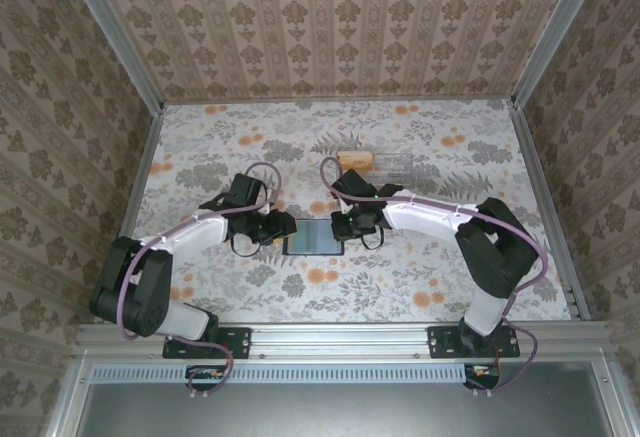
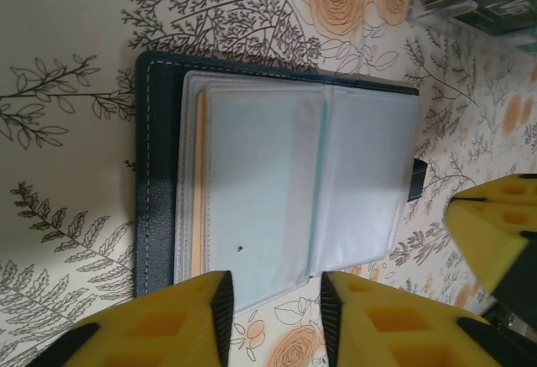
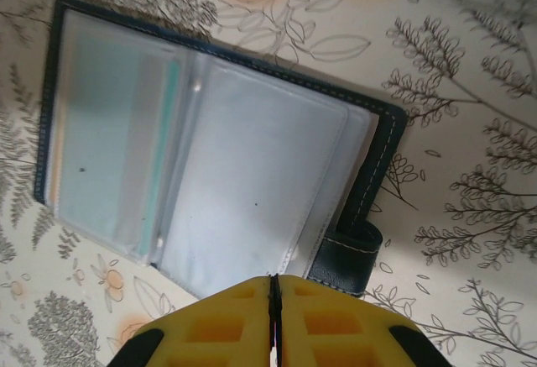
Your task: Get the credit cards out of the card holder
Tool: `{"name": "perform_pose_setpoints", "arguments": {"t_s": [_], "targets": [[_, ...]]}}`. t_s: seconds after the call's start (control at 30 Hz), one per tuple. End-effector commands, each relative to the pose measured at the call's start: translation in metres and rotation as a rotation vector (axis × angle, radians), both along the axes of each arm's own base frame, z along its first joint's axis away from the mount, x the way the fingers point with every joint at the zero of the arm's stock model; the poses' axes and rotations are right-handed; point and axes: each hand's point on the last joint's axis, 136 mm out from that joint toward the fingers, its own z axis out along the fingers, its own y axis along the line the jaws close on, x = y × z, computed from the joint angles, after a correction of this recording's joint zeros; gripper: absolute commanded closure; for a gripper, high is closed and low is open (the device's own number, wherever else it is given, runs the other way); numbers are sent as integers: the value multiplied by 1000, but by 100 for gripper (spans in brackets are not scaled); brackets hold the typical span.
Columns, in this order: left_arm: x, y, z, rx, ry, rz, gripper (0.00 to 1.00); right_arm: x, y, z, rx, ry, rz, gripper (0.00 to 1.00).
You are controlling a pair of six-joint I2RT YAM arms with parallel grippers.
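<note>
One dark navy-blue folding card holder (image 1: 313, 239) lies open flat between two grippers.
It rests on the floral-printed table (image 1: 480, 287), enclosed on three sides by patterned wallpaper walls (image 1: 330, 17). Teal and orange card edges show in its translucent pockets; their number cannot be told. Left gripper (image 2: 275, 300): fingers parted at the holder's edge, clamping nothing. Right gripper (image 3: 274, 287): fingers pressed together, empty. One clear plastic box (image 1: 400, 164) sits farther back.

Top view: we look down from above and behind both pincers, far out, with the whole counter (image 1: 420, 282) in frame. Wrist views: we sit close and look past the left pincer (image 2: 273, 310) and the right pincer (image 3: 274, 321). All three views share the card holder (image 1: 313, 240), just ahead of both pincers.
</note>
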Motion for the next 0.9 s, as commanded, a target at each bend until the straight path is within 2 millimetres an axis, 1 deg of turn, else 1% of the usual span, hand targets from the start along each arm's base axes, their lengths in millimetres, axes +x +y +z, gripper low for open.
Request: {"name": "perform_pose_setpoints", "arguments": {"t_s": [0.0, 0.07, 0.27, 0.47, 0.63, 0.8, 0.87], "targets": [[0, -1, -4, 8, 3, -16, 63, 4, 4, -2, -1, 41, -43, 88], [0, -2, -5, 7, 6, -19, 61, 3, 7, -7, -5, 54, -41, 88], [1, -7, -10, -8, 16, -34, 60, -3, 0, -24, -54, 90, -48, 87], [1, -11, -16, -13, 32, -47, 64, -6, -5, -34, -85, 107, -47, 85], [0, -12, -23, -7, 50, -52, 65, -9, -5, -37, -86, 111, -49, 85], [-1, -7, -29, 29, 70, -48, 65, -9, -2, -36, -83, 110, -48, 86], [-7, -14, -30, 37, 73, -80, 65, -9, -1, -35, -79, 108, -46, 86]]}}
